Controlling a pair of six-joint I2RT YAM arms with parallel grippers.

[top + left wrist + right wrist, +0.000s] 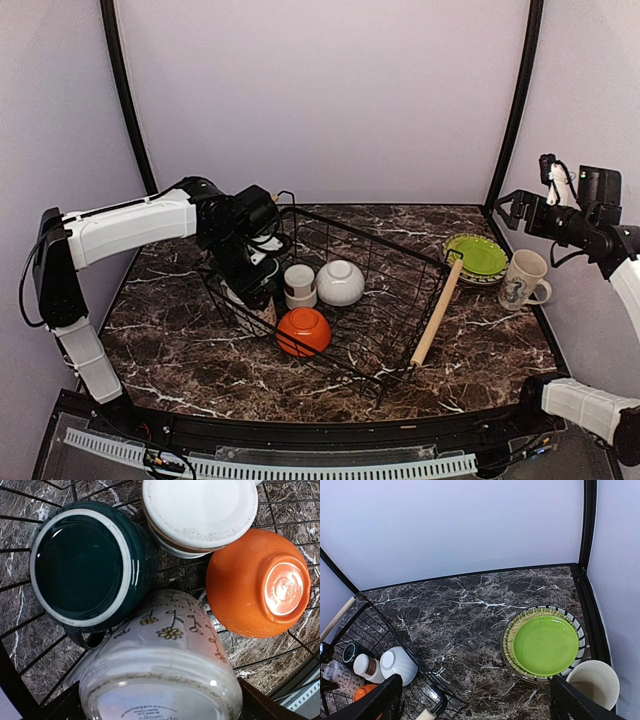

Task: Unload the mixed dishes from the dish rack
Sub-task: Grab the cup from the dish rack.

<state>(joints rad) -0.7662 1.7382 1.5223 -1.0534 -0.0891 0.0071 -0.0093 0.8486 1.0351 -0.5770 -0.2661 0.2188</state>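
Observation:
The black wire dish rack (pixel 392 252) stands mid-table, its wooden handle (pixel 437 312) on the right side. Inside it are an upturned orange bowl (pixel 304 330), a white bowl (pixel 341 282) and a small white cup (pixel 299 285). My left gripper (pixel 250 292) reaches into the rack's left end. In the left wrist view it (pixel 160 705) is open over a flower-patterned mug (pixel 165 665), base toward the camera, beside a dark green cup (pixel 82 565), the white cup (pixel 200 510) and the orange bowl (pixel 260 585). My right gripper (pixel 508 208) is open and empty, raised at the right.
A lime-green plate (pixel 546 645) lies on a stack of a woven yellow plate (pixel 509 645) and a striped plate (pixel 577 625) at the table's back right. A cream patterned mug (pixel 522 278) stands next to the stack. Dark frame posts stand at the back corners.

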